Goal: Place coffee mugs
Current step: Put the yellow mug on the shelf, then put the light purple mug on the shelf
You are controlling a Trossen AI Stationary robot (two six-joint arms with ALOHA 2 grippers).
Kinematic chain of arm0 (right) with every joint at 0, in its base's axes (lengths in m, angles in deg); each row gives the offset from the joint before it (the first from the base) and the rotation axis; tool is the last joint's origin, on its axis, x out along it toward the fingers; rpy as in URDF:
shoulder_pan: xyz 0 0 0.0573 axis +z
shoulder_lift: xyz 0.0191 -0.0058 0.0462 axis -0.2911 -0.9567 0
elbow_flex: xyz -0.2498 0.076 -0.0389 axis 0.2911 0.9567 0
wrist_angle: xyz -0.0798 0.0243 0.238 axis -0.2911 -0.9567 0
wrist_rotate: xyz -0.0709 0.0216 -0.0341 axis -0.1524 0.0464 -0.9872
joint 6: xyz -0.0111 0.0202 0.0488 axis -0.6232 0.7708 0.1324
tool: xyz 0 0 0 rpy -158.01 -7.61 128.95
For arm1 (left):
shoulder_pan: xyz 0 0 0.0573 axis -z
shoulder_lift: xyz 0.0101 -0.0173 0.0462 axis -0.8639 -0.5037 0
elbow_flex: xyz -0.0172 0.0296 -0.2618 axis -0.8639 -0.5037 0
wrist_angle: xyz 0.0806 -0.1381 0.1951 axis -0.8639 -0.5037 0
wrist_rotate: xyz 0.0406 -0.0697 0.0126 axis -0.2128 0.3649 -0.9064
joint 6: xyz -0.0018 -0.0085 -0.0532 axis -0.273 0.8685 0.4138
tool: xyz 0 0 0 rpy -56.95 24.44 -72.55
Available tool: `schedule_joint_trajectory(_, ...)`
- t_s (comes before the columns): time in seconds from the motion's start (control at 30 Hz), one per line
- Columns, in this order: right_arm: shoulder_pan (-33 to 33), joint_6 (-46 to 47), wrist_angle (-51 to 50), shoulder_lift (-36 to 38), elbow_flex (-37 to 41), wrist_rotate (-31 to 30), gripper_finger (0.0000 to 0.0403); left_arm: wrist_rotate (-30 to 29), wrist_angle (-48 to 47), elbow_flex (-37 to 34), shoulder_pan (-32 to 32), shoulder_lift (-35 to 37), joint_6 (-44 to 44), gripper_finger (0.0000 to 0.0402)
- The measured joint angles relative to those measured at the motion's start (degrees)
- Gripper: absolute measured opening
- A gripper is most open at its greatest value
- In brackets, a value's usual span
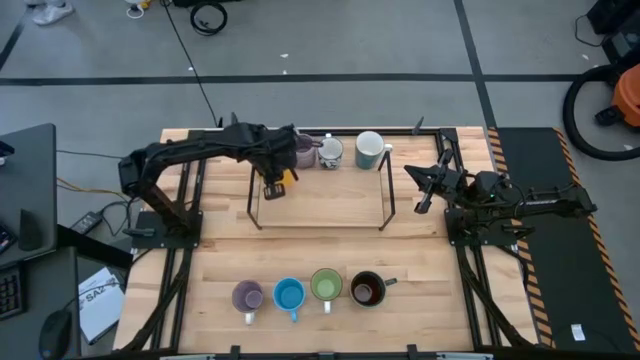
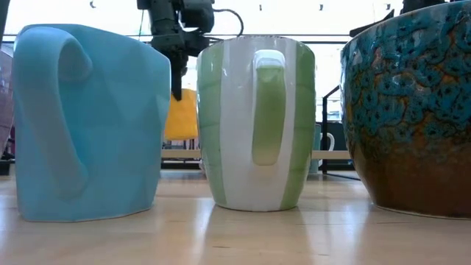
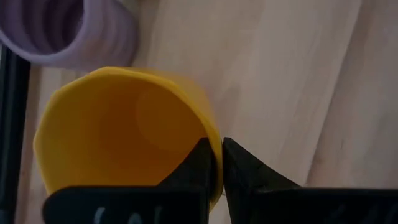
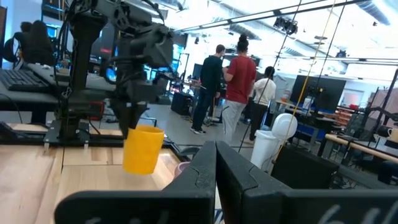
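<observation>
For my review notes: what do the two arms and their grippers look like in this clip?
Both arms are dark, almost black, jointed segments with cables alongside. The left gripper has two flat, black, wedge-shaped fingers; the right gripper looks the same. No markings are readable.

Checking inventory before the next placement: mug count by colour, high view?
Yellow mug, held in the left gripper fingers: 1
Purple mug: 1
White patterned mug: 1
Pale white-blue mug: 1
Lavender mug: 1
Bright blue mug: 1
Green mug: 1
Dark brown-black mug: 1
Total: 8
</observation>
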Motion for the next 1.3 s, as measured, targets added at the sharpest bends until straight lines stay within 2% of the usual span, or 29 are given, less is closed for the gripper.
schedule_joint_trajectory(0.87,0.0,-1.5,0.5,0.0,0.0,0.4,0.0009,-2.7,-0.6,-3.3,-0.1,-1.6,-0.3,0.0032)
schedule_joint_trajectory(1.3,0.0,-1.5,0.5,0.0,0.0,0.4,0.0009,-2.8,-0.4,-3.3,0.1,-1.6,-0.3,0.0118)
